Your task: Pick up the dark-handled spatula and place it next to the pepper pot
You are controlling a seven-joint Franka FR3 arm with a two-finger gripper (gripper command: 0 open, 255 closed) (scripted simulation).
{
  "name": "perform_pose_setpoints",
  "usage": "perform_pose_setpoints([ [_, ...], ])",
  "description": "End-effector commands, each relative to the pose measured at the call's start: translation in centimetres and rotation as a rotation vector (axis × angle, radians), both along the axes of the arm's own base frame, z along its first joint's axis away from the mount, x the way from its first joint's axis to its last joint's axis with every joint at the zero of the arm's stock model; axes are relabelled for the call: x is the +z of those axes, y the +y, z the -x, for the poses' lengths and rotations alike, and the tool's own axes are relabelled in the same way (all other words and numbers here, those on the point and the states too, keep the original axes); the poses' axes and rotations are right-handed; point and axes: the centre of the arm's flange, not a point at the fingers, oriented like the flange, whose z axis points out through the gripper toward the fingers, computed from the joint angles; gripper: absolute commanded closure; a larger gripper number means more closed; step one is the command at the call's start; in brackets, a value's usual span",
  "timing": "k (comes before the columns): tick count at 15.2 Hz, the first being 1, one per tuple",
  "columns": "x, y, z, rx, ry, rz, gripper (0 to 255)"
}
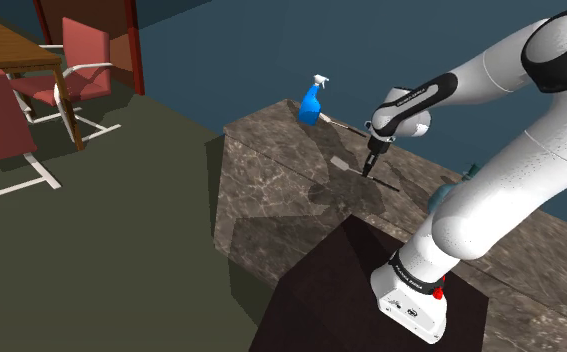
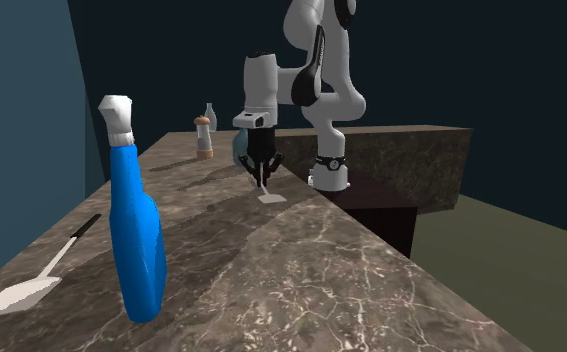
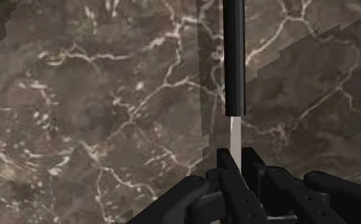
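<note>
A spatula with a pale blade (image 1: 342, 162) and a black handle (image 3: 233, 57) lies low over the dark marble counter (image 1: 271, 170). My gripper (image 1: 369, 172) points down at it, and its fingers are shut on the pale neck between blade and handle. In the second exterior view the blade (image 2: 270, 199) sits at the counter surface just below the gripper (image 2: 263, 185). In the wrist view the gripper (image 3: 236, 167) clasps the thin shaft. The pepper pot (image 2: 204, 138) stands further along the counter, behind the gripper and towards that view's left.
A blue spray bottle (image 2: 136, 220) stands at the counter's other end (image 1: 311, 103), with a second dark-handled spatula (image 2: 31, 280) beside it. A small bottle (image 2: 210, 115) stands behind the pepper pot. A teal object (image 1: 441, 195) is partly hidden by the arm. Red chairs (image 1: 81, 60) stand on the floor.
</note>
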Motion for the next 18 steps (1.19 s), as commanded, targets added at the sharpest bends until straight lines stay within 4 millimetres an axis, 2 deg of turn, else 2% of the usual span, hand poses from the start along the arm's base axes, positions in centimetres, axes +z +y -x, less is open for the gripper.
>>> perform_pose_setpoints([
  [1,0.8,0.0,0.0,0.0,0.0,0.0,255],
  [18,9.8,0.0,0.0,0.0,0.0,0.0,255],
])
